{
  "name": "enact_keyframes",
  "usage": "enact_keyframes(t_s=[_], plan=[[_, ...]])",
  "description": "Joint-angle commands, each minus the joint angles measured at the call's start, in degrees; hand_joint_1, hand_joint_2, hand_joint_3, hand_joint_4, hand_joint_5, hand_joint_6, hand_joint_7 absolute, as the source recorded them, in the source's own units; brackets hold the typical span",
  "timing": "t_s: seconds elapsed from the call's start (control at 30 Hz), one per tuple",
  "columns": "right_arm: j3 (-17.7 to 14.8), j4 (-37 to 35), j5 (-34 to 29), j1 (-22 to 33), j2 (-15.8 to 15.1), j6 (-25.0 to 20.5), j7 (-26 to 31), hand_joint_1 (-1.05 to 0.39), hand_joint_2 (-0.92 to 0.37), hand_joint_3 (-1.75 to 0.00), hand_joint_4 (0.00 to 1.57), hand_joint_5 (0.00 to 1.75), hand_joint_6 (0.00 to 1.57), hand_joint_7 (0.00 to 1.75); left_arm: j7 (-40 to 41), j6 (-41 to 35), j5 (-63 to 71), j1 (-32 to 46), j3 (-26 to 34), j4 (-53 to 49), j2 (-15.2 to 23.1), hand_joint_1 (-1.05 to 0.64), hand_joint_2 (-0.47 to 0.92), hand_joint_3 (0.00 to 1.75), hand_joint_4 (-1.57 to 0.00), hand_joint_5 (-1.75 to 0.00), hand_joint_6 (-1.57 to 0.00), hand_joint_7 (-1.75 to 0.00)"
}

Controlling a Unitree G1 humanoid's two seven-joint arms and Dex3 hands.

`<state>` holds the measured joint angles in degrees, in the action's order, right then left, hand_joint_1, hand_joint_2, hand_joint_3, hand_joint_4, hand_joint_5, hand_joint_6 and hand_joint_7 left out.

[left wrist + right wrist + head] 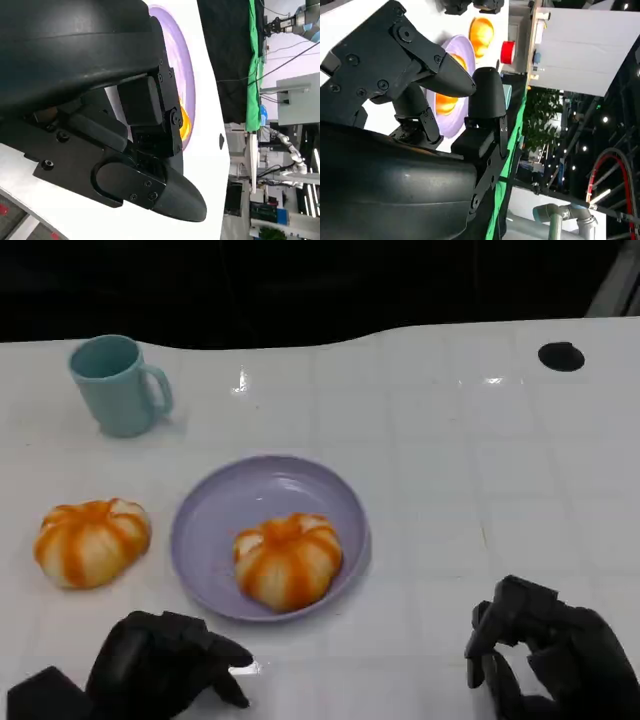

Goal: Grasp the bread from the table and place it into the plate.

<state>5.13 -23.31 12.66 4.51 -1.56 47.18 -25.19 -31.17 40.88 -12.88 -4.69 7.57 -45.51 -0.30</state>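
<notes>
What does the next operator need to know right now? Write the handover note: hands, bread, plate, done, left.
Left robot hand: holds nothing, low at the table's near edge.
Right robot hand: fingers curled, holding nothing.
One bread lies in the purple plate: done.
A second bread sits on the table to the plate's left, nearer the left robot hand; it probably goes next.
The teal mug stands clear at the back.

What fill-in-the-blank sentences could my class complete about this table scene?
1. One bread lies on the ____ plate.
2. The other bread lies on the table, on the plate's ____ side.
3. The mug is ____ in colour.
4. Both the left hand and right hand hold ____.

Answers: purple; left; blue; nothing
</notes>
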Motion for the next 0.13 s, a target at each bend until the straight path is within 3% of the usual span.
enact_keyframes(t_s=[0.03, 0.13], plan=[[-1.0, -0.3, 0.8, -0.2, 0.1, 0.7, -0.3, -0.16, -0.31, -1.5, 0.85, 1.75, 0.77, 1.5, -0.6, 0.5, -0.6, 0.0, 0.6, -1.2, 1.1, -1.05, 0.92, 0.02, -1.4, -0.82, -1.57, -0.21], [-1.0, -0.5, 0.6, -0.2, 0.3, 0.9, -0.3, -0.16, -0.3, -1.49, 0.85, 1.75, 0.77, 1.49, -0.8, 0.4, -0.8, -0.2, 0.7, -1.5, 1.2, -1.05, 0.92, 0.02, -1.39, -0.82, -1.57, -0.21]])
